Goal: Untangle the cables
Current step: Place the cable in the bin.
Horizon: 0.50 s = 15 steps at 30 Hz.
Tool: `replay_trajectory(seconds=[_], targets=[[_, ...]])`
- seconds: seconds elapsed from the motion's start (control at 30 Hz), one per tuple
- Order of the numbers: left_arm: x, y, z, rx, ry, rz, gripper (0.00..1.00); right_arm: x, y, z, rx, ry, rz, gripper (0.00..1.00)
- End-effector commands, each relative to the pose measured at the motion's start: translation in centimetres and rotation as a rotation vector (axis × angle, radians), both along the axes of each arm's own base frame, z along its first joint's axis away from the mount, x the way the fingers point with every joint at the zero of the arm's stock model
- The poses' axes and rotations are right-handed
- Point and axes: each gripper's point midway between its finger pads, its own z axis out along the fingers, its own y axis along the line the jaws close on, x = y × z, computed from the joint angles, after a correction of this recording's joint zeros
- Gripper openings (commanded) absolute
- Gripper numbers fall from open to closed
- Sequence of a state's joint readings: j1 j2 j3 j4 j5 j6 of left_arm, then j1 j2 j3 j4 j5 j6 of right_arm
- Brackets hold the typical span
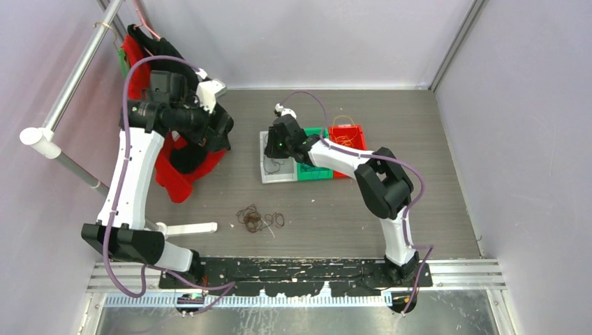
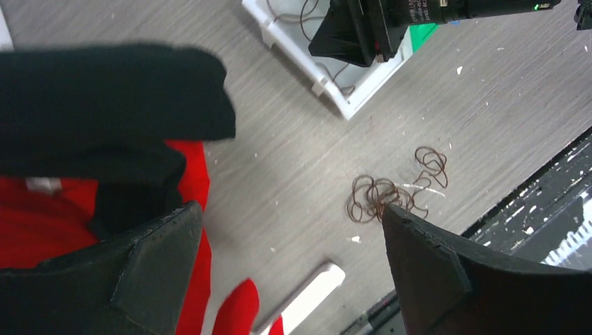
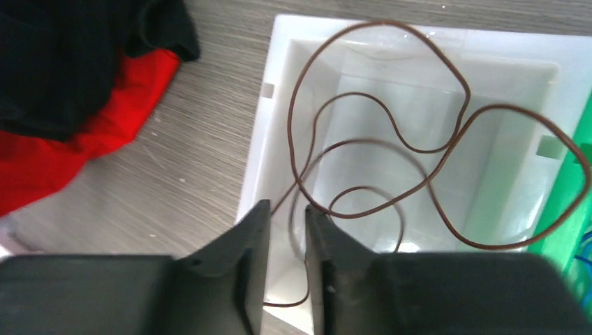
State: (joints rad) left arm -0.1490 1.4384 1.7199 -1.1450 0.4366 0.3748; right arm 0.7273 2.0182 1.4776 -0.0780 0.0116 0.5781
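Woodgrain table (image 1: pixel 328 209), lilac walls (image 1: pixel 314 42); left fingers (image 2: pixel 447 279) spread wide, right fingers (image 3: pixel 237 279) barely parted around brown cable (image 3: pixel 380 23).

A small tangle of thin dark-brown cables (image 1: pixel 260 220) lies in loose, overlapping loops on the desk (image 1: pixel 335 216). One more brown cable (image 3: pixel 429 150) sprawls in wide open loops inside the white bin (image 3: pixel 489 45).
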Motion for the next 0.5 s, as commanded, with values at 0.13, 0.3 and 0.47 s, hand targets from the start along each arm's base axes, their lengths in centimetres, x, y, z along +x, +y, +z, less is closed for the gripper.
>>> replay_trajectory(seconds=[0.13,0.3,0.47], targets=[[-3.1,4.3,0.1,0.103,0.208,0.119,0.99,1.9,-1.0,5.4,-0.062,-0.127,-0.051,0.49],[-4.4,4.5,0.3,0.127,0.243,0.091,1.00,0.9,-1.9,8.5,-0.065,-0.164,-0.035,0.51],[-6.2,3.6,0.0,0.079,0.258,0.048,0.99,0.5,-2.2,9.0,-0.075,-0.170,-0.029,0.47]])
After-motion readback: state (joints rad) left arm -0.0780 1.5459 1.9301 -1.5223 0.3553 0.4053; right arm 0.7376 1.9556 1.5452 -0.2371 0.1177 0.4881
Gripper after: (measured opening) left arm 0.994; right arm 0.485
